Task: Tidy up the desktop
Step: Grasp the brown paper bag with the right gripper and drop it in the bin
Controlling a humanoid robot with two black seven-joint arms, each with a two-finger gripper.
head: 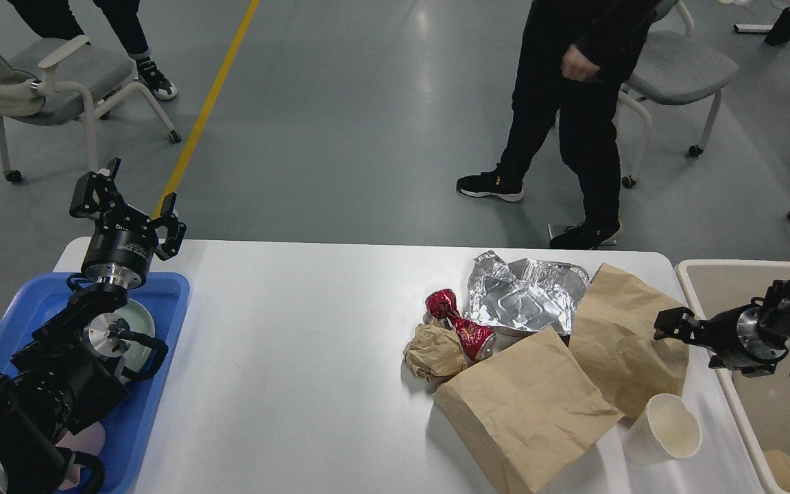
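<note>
Rubbish heaped right of centre on the tabletop (299,384).
Right gripper (666,324), spread unclear, beside the paper bag (625,343); left gripper (124,206) spread, empty. Risk: nudging cup (669,429) off edge.

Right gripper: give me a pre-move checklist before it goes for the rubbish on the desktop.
1. Right gripper free of load: ok, nothing seen in it; open or shut cannot tell.
2. Target within view: ok, the far paper bag lies unobstructed right by the gripper.
3. Paper cup safe from a knock: not ok, it stands upright near the desktop edge, close below the gripper.
4. Bin has room: ok, mostly bare inside.
5. Left gripper out of the way: ok, raised over the blue tray, open.
6. Bystander clear: ok, standing on the floor beyond the desktop.
</note>
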